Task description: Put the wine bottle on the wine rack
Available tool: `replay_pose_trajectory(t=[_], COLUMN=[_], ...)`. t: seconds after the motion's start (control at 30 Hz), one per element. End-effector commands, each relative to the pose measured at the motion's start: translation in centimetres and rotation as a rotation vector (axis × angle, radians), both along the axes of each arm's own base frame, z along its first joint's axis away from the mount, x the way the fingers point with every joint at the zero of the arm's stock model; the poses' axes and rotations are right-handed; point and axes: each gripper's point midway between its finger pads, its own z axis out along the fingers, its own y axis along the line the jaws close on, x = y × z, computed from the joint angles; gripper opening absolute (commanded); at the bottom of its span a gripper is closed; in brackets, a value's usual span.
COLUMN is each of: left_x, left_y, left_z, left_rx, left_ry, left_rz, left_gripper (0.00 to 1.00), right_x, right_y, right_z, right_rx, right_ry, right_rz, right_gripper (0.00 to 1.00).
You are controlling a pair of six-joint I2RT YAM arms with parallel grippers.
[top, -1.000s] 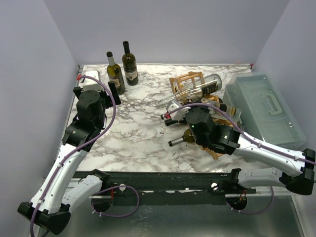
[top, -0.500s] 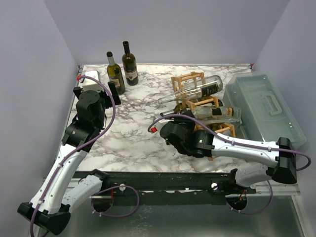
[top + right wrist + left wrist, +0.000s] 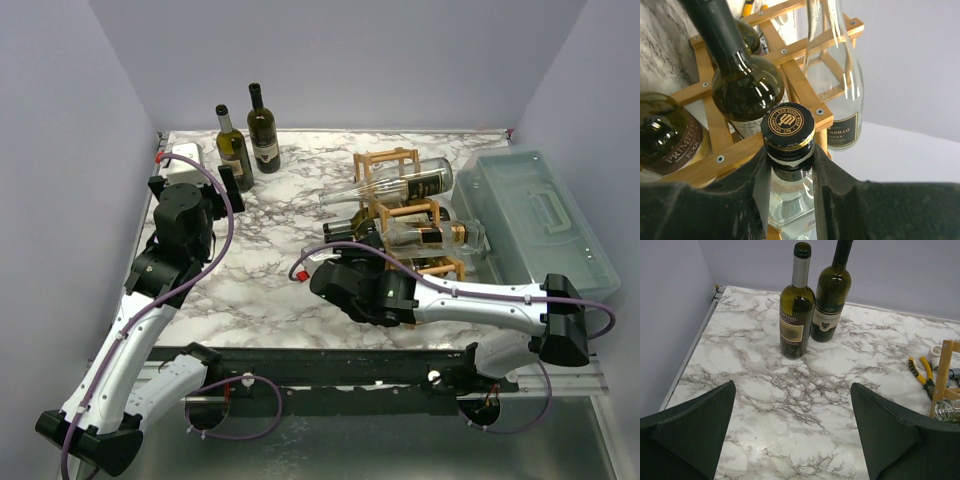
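The light wooden wine rack (image 3: 400,210) stands right of centre, and also shows in the right wrist view (image 3: 800,85). A clear bottle (image 3: 400,183) lies across its top. My right gripper (image 3: 362,250) is shut on the neck of a clear wine bottle (image 3: 789,150) with a black cap; its body (image 3: 430,236) lies in the rack. Two dark bottles (image 3: 742,85) (image 3: 667,142) lie in neighbouring cells. My left gripper (image 3: 792,432) is open and empty over bare marble, near side of two upright dark bottles (image 3: 796,315) (image 3: 830,300).
A translucent grey-green lidded box (image 3: 535,220) sits right of the rack. The two upright bottles (image 3: 233,148) (image 3: 263,130) stand at the back wall. The back left corner is bare. Yellow-handled pliers (image 3: 922,372) lie by the rack.
My right wrist has swung left and toward the near edge. The rack has straightened and the clear bottle now lies level in it. The left arm has not moved.
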Motion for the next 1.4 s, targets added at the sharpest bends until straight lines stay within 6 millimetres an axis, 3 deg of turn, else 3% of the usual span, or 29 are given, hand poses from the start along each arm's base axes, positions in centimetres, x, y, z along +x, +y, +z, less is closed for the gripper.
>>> replay_pose_trajectory(t=[0.0,0.27,0.43,0.53,0.77,0.87,1.03,1.1,1.37], left_x=[0.1,-0.1,-0.2,-0.2,-0.1,0.0,0.1,0.1,0.7], left_y=[-0.1,0.1,0.2,0.2,0.2,0.1,0.3,0.2,0.4], left_z=[0.5,0.7,0.8,0.8,0.8,0.7,0.6,0.5,-0.1], left_rx=[-0.022,-0.025,-0.025,-0.027,-0.026,-0.028,-0.026,-0.027,-0.033], left_ry=[-0.022,-0.03,-0.033,-0.033,-0.031,-0.029,-0.027,-0.023,-0.003], left_rz=[-0.007,-0.001,-0.001,-0.002,-0.001,-0.002,0.006,0.001,0.005], left_gripper=[0.99,0.99,0.99,0.99,0.99,0.99,0.99,0.99,0.99], right_x=[0.4,0.3,-0.5,-1.1,-1.8,-1.9,-2.4,-2.7,-4.0], right_y=[2.3,4.5,4.4,4.8,5.7,6.1,6.6,6.8,9.0], right_z=[2.9,0.2,-1.9,-2.9,-3.5,-3.1,-1.4,-0.3,4.5], right_rx=[0.151,0.083,0.047,0.052,0.132,0.179,0.292,0.356,0.687], right_ry=[-0.05,0.019,0.084,0.119,0.177,0.192,0.217,0.227,0.276], right_rz=[0.02,0.042,0.019,0.028,0.063,0.071,0.095,0.111,0.221], right_gripper=[0.01,0.01,0.01,0.11,0.51,0.68,0.83,0.98,1.0])
